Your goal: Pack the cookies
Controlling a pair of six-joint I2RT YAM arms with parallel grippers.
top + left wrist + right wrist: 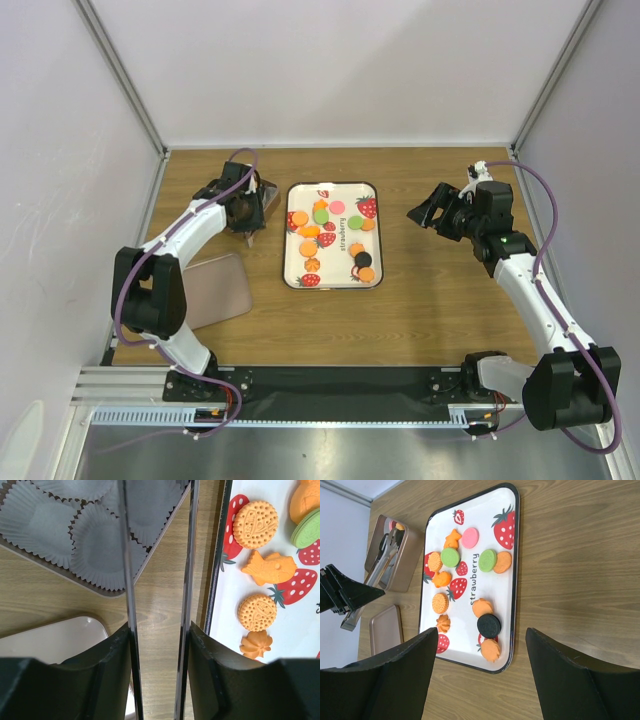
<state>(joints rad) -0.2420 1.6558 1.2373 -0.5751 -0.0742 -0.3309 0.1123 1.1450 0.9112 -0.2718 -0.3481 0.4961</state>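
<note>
Most cookies point(450, 557) lie on the tray point(504, 600), and but for a pink and an orange cookie the paper cups seen in the tin point(412, 560) just left of the tray are empty, so packing looks barely begun. The left pincer point(159, 630), over the tin, grips tongs point(126, 570), whose blades stand apart with nothing between them. The right pincer point(425, 208) hangs wide open and empty right of the tray. The next move likely calls for swinging the tongs over the tray and pinching one cookie.

Cookies point(440, 602): 14 seen, namely 9 orange, 2 green, 2 pink, 1 black. 1 tray point(502, 595). 1 tin point(415, 555) at tray's 9 o'clock. 1 lid point(385, 630). 1 tongs point(376, 577).
</note>
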